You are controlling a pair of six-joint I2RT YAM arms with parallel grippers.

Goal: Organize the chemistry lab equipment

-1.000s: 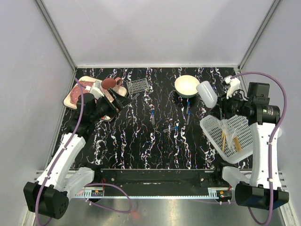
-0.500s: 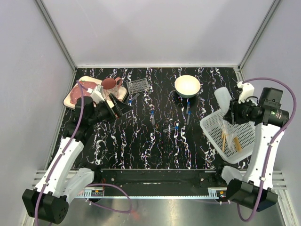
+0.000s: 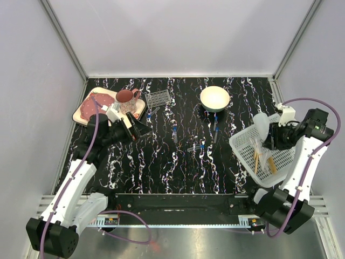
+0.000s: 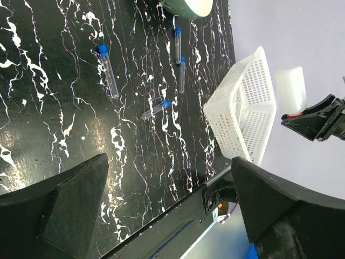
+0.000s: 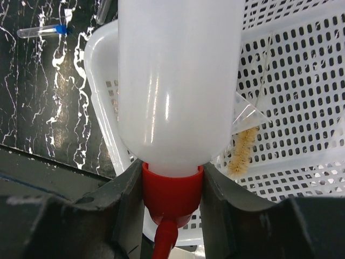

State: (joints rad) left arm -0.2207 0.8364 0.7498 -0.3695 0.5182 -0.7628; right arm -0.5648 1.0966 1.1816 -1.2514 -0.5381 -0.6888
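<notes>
My right gripper (image 5: 172, 186) is shut on the red cap (image 5: 172, 189) of a white squeeze bottle (image 5: 178, 81). It holds the bottle (image 3: 261, 123) over the far left part of the white basket (image 3: 280, 145). In the basket lie tan brush-like sticks (image 3: 257, 160) and a clear funnel (image 5: 245, 116). Several thin blue-capped tubes (image 3: 174, 135) lie loose on the black marbled table, also in the left wrist view (image 4: 108, 73). My left gripper (image 3: 137, 121) hangs open and holds nothing near the pink mug, its fingertips (image 4: 70, 199) wide apart.
A cream bowl (image 3: 214, 98) stands at the back centre. A clear tube rack (image 3: 158, 98) stands beside the pink mug (image 3: 125, 97) and the dotted plate (image 3: 86, 110) at the back left. The metal rail (image 3: 178, 202) runs along the near edge.
My right arm has carried the bottle to the right and toward the near edge, to a spot over the basket. My left gripper has shifted slightly and stays open.
</notes>
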